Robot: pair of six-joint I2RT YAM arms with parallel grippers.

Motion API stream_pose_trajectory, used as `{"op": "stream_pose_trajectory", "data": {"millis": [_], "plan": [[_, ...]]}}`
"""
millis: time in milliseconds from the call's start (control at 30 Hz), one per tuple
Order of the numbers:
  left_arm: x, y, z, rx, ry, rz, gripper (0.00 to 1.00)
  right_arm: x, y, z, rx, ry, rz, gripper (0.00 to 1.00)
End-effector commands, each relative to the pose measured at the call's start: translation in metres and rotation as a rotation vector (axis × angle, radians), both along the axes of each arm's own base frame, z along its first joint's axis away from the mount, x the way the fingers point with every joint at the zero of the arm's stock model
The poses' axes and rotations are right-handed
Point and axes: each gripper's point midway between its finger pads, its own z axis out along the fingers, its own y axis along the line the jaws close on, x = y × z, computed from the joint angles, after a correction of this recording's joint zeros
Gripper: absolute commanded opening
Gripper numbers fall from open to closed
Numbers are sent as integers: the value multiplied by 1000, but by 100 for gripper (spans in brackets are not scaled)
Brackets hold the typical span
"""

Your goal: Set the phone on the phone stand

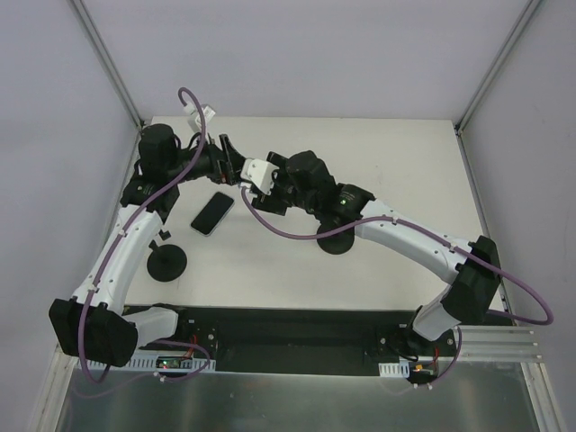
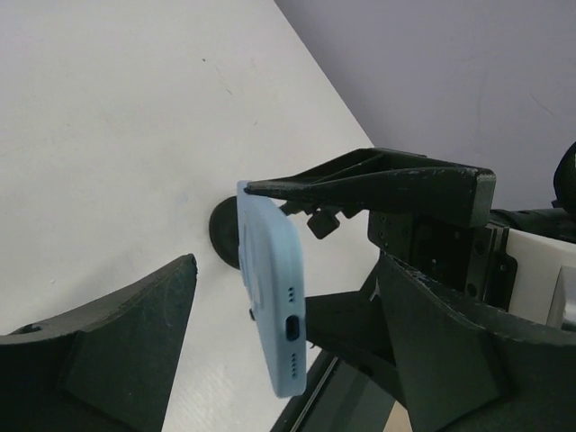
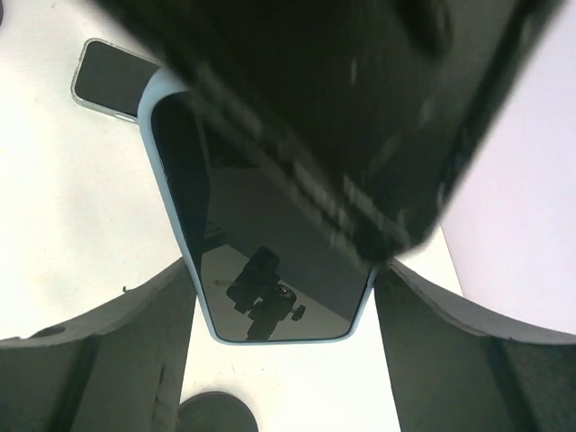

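Observation:
The phone (image 1: 212, 213), black screen up with a silver rim, lies flat on the white table; it also shows in the right wrist view (image 3: 108, 79). The phone stand (image 1: 167, 261), a black disc with a short post, stands near the left arm, apart from the phone. Both grippers meet above the table behind the phone. My right gripper (image 3: 283, 270) is shut across the width of a light-blue-cased phone (image 3: 270, 243). My left gripper (image 2: 288, 261) is open, with its fingers on either side of that blue-cased phone (image 2: 274, 288), not touching it.
A second black disc base (image 1: 335, 241) sits partly under the right arm. A black disc (image 2: 225, 236) shows behind the blue-cased phone, and one (image 3: 214, 412) shows below it. Grey walls and metal frame posts close off the table's far edge.

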Motion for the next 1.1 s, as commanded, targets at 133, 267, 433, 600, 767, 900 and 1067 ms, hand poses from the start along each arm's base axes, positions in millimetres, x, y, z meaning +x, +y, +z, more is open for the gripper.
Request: {"op": "stream_pose_trajectory", "data": {"millis": [133, 267, 433, 600, 767, 900, 1067], "plan": [[-6, -29, -4, 84, -28, -66, 63, -2, -3, 76, 156, -139, -14, 10], [-1, -22, -7, 126, -36, -22, 38, -5, -2, 79, 169, -138, -12, 11], [1, -16, -4, 150, -63, 23, 3, -2, 1, 79, 180, -136, -27, 30], [17, 25, 7, 232, -148, 297, 0, 11, 6, 70, 180, -135, -81, 95], [15, 100, 31, 270, -290, 714, 0, 25, 15, 65, 206, -103, -144, 96], [6, 135, 47, 215, -375, 873, 0, 40, 35, 58, 319, 34, -185, 96], [0, 132, 57, 193, -480, 847, 0, 49, 53, 87, 644, 566, -290, 97]]}}
